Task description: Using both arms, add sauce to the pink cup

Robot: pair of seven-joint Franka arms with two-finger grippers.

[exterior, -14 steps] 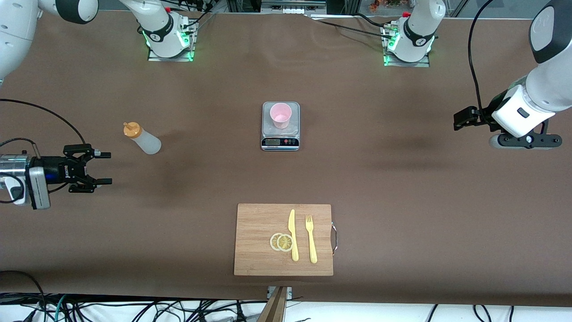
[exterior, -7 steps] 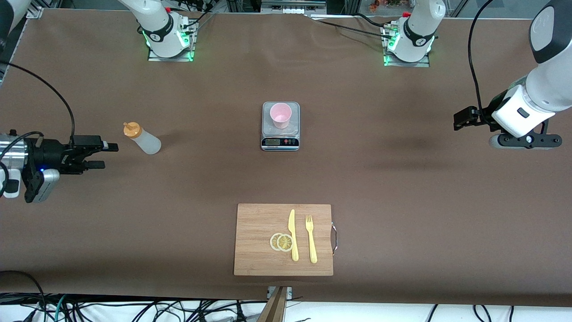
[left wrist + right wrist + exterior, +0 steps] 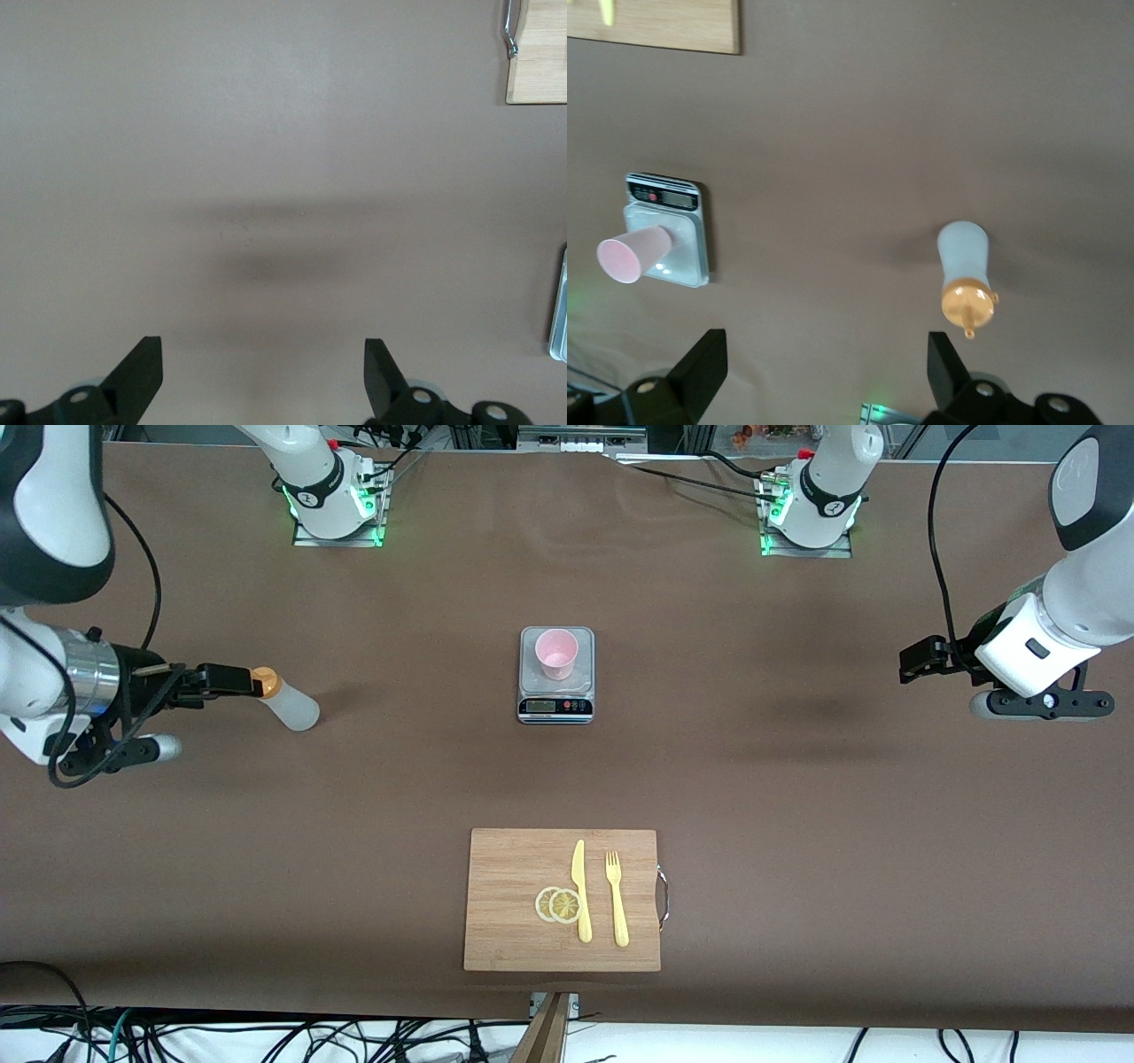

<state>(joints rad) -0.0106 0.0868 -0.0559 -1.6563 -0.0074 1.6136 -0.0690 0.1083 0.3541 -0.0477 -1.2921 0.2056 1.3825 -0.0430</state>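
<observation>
The sauce bottle, whitish with an orange cap, stands on the brown table toward the right arm's end. My right gripper is open, its fingertips high above the cap. In the right wrist view the bottle lies just off one finger, not between the two, and my right gripper holds nothing. The pink cup stands on a grey scale mid-table. My left gripper waits open and empty over bare table at the left arm's end.
A wooden cutting board with a yellow knife, a fork and two lemon slices lies nearer the front camera than the scale. The two arm bases stand at the table's top edge.
My right gripper has swung from nearer the front camera to high above the bottle's cap and turned edge-on. The left arm, bottle and cup have not moved.
</observation>
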